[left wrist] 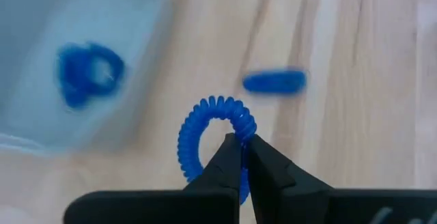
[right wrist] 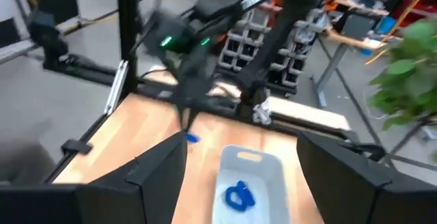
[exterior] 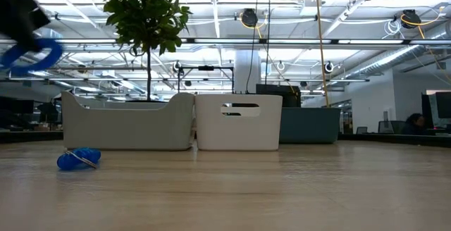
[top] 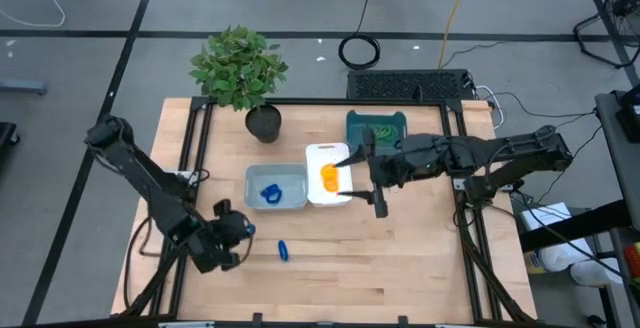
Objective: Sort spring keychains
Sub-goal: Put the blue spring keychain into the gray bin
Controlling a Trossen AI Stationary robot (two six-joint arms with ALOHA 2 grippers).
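A: State the layout, largest item first.

B: The worktop (top: pixel 400 268) carries three trays: a grey tray (top: pixel 277 188), a white tray (top: pixel 322 155) and a green tray (top: pixel 377 126). A potted plant (top: pixel 240 68) stands at the far edge, behind the grey tray.

A: Position of each arm?

B: The left end effector (top: pixel 240 230) is raised above the near-left part of the worktop, closed on a blue spring keychain (left wrist: pixel 215 138), pinched at the coil's edge. The right end effector (top: pixel 365 180) hovers beside the white tray with its fingers spread wide and nothing between them.

A: Progress?

B: Judged partly done. The grey tray holds a blue keychain in the tray (top: pixel 270 194), the white tray an orange keychain (top: pixel 328 176), and the green tray a green keychain (top: pixel 383 131) (coils in the trays overlap, so single counts there are uncertain). One loose blue keychain (top: pixel 284 251) lies on the bare wood near the left end effector.

A: Count visible?

B: Three trays, two arms, one plant. Keychains clearly separable: three blue, at least one orange, at least one green. Remaining, by this evidence: the gripped coil and the loose one.
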